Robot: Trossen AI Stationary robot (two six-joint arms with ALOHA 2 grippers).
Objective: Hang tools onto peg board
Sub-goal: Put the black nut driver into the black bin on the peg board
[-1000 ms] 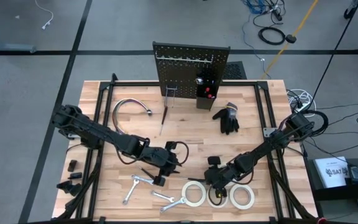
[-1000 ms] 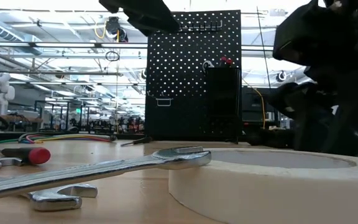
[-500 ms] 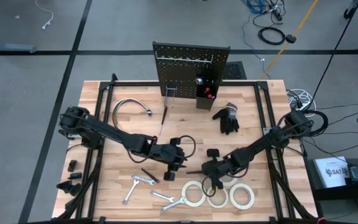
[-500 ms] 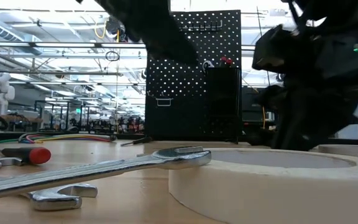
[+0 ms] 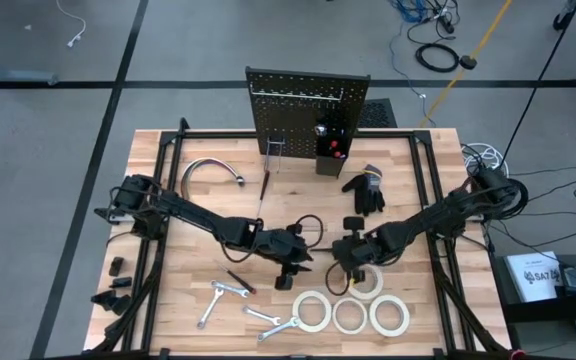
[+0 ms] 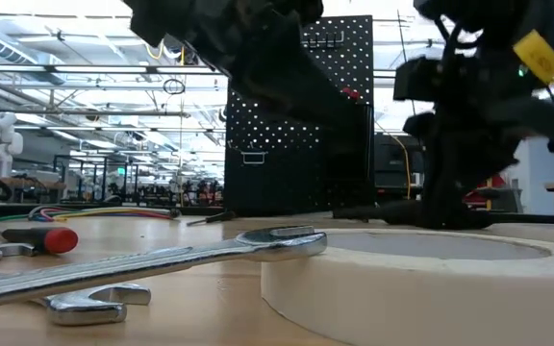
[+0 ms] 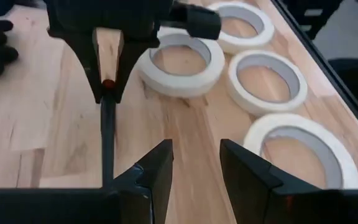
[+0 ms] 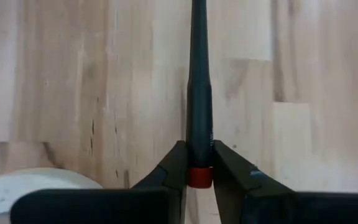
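Two arms meet mid-worktop in my high view: the left hand [image 5: 298, 262] faces the right hand [image 5: 346, 256]. The peg board [image 5: 307, 112] stands upright at the far edge, and tape rolls [image 5: 313, 311] lie by the near edge. My left wrist view shows its fingers [image 7: 156, 169] spread, gripping nothing. My right wrist view shows that hand pinching a black screwdriver [image 8: 199, 106] by its red-banded handle end, above the bare wood.
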